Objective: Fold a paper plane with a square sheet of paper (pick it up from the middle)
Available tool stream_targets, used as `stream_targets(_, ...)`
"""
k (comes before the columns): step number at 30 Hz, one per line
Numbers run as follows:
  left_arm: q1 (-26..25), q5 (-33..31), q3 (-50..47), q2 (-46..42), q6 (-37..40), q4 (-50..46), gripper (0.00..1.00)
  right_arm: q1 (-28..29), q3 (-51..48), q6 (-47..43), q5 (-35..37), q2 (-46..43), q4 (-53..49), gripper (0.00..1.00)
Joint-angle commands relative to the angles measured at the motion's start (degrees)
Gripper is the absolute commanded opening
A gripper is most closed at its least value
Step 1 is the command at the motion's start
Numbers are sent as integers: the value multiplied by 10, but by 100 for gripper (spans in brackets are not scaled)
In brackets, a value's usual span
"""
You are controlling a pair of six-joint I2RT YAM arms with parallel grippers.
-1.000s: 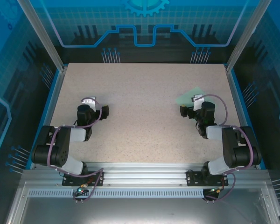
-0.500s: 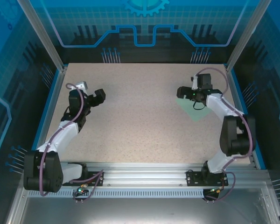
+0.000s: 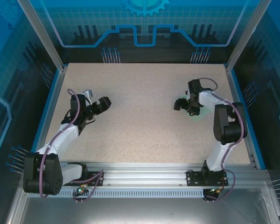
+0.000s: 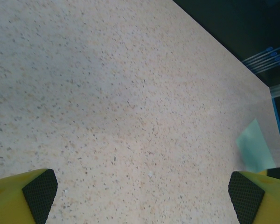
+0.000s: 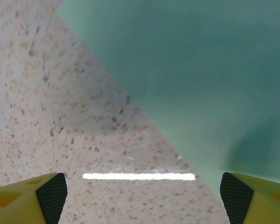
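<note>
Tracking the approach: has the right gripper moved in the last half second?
Yes. The right gripper drew back from the table's far edge toward the arm bases, over the square sheet of paper.

Speckled beige table (image 3: pixel 140 116) inside blue-walled enclosure (image 3: pixel 144 28).

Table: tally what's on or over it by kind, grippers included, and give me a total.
square sheet of paper, mint-green: 1
Grippers, both open: 2, the left gripper and the right gripper
Total: 3
</note>
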Motion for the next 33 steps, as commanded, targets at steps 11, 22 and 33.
stream_targets(11,-15,70,-12,-8,-3,-8,99,85,35,37,37,14,-55,89)
stream_targets(22,-71,82,12,37,8,-1,99,-10,103,-16,35,76,-81,90)
stream_targets(33,-88,77,22,55,15,-10,99,38,53,16,24,31,-118,90)
